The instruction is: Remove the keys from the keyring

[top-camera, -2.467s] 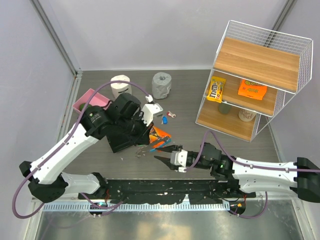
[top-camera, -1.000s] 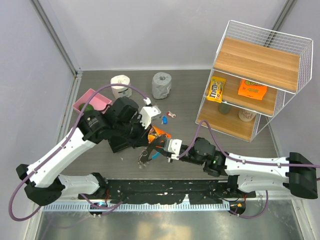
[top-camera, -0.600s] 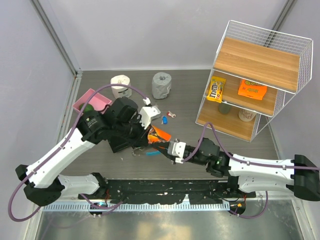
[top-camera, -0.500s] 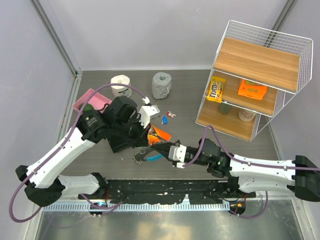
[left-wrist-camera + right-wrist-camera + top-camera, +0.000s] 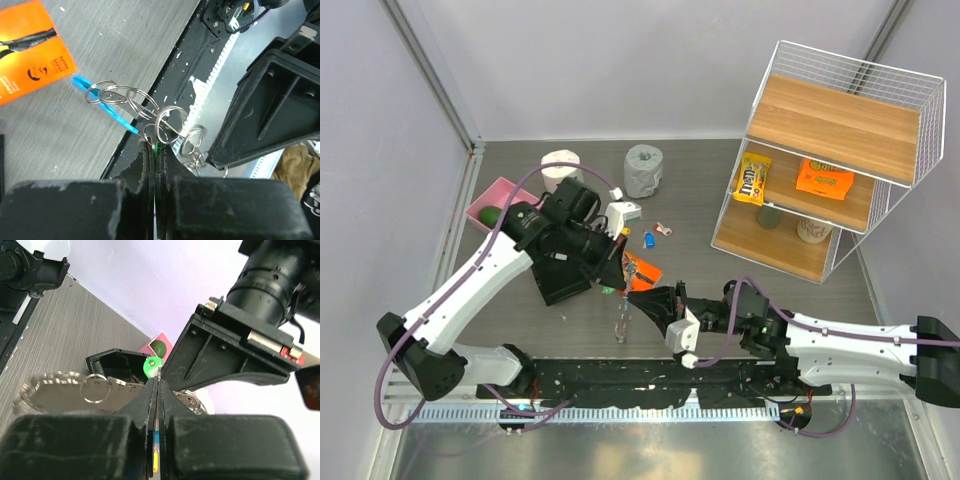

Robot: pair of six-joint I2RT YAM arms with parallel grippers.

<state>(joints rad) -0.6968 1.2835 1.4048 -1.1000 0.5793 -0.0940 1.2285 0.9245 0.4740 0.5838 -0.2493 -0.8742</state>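
Note:
My left gripper (image 5: 616, 278) (image 5: 154, 146) is shut on a thin green-tagged piece at the top of the bunch. The keyring (image 5: 106, 102), threaded with several wire rings, hangs just past its fingertips above the table. My right gripper (image 5: 638, 300) (image 5: 158, 382) is shut on a thin metal piece of the same bunch, tip to tip with the left one. The green tag (image 5: 153, 365) sits right at its fingertips. The keyring (image 5: 62, 390), a saw-edged grey band, hangs beside its fingers and dangles below both grippers in the top view (image 5: 620, 326).
An orange packet (image 5: 642, 269) (image 5: 34, 55) lies just behind the grippers. Small blue (image 5: 648, 239) and pink (image 5: 665, 230) tagged pieces lie further back. Two paper rolls (image 5: 642, 170), a pink bin (image 5: 495, 195) and a wire shelf rack (image 5: 820, 150) stand behind. The black base rail (image 5: 650, 375) runs along the near edge.
The bunch hung from the left gripper and now hangs between both grippers. The right gripper has tipped upward and closed in under the left one.

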